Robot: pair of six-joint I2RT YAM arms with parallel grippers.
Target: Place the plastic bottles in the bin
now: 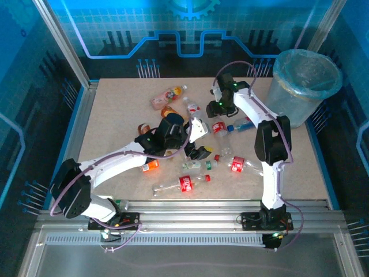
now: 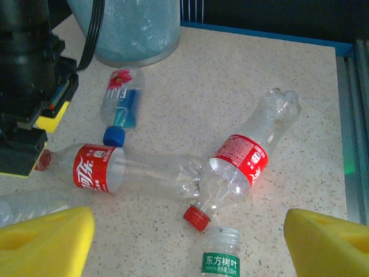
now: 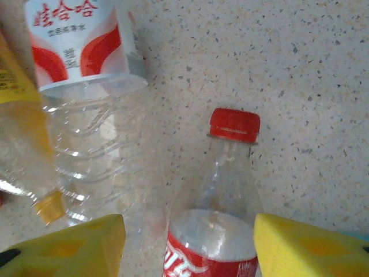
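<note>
Plastic bottles lie scattered mid-table. My right gripper is open, above a clear red-labelled cola bottle with a red cap. The right finger is still above the bottle's edge and a gap shows on the left. A clear bottle with a white and red label lies beside it. My left gripper is open above a green-labelled bottle, with its yellow fingers well apart. Two cola bottles and a Fiji bottle lie beyond. The bin stands at the back right.
More bottles lie on the table: a pink one at the back, an orange one by the left arm, and cola bottles near the front. Metal rails border the table. The right arm's wrist stands close to my left gripper.
</note>
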